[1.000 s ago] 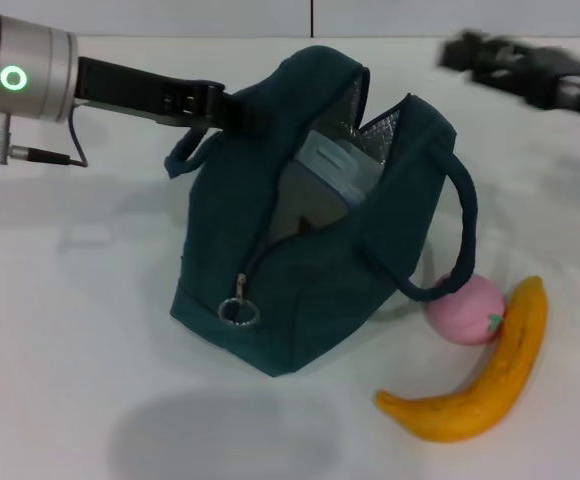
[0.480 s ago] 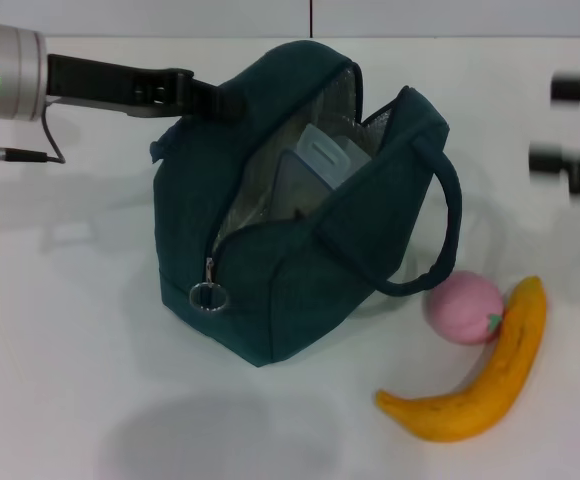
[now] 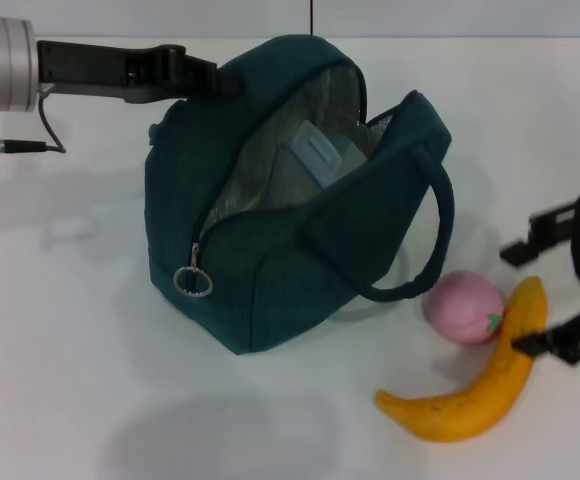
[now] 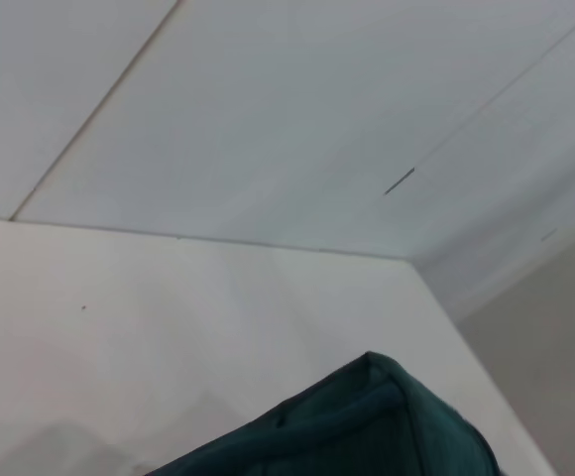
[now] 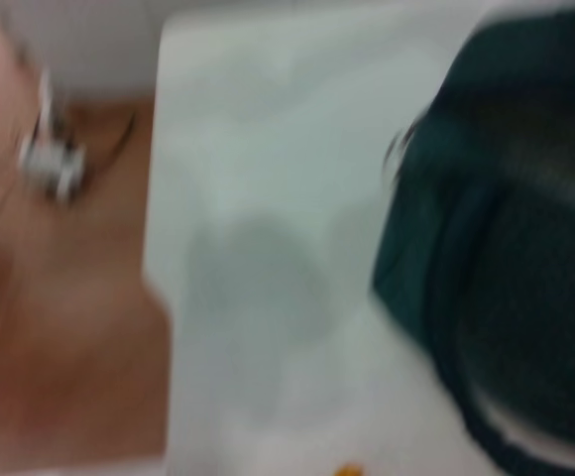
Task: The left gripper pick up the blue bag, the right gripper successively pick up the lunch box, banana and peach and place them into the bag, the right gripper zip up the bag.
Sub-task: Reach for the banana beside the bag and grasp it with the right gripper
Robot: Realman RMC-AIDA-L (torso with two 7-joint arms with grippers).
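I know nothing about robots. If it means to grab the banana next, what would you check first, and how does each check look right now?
1. Bag mouth unzipped and wide: ok, the blue bag gapes open.
2. Bag held up: ok, the left gripper is at its top edge.
3. Lunch box inside: ok, the lunch box shows within the foil lining.
4. Claw spread for the fruit: ok, the right gripper is open at the far end of the banana.
5. Banana free to lift: cannot tell, the peach sits close against it.
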